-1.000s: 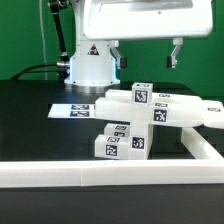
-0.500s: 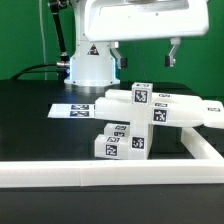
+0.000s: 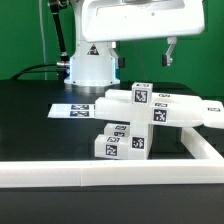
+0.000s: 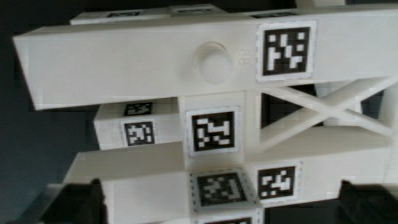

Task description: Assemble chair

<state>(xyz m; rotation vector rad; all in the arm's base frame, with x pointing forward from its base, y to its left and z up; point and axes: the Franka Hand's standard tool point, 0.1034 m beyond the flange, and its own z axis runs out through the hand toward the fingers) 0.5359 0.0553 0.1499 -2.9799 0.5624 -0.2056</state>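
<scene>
The chair (image 3: 150,110) stands as a partly joined cluster of white blocky parts with black-and-white tags on the black table, right of centre in the exterior view. A long slab lies across stacked blocks, and two small tagged cubes (image 3: 120,146) sit at the front. My gripper (image 3: 143,52) hangs well above it, open, with nothing between its fingers (image 3: 172,50). In the wrist view the chair (image 4: 178,70) fills the picture, showing a slab with a round peg hole, a cross-braced part and tagged blocks. My gripper (image 4: 228,205) straddles it from above, touching nothing.
The marker board (image 3: 78,108) lies flat behind the chair at the exterior view's left. A white L-shaped border rail (image 3: 100,174) runs along the front and up the right side. The robot base (image 3: 92,66) stands at the back.
The gripper has drifted a little toward the exterior view's left. It stays open. The chair parts have not moved.
</scene>
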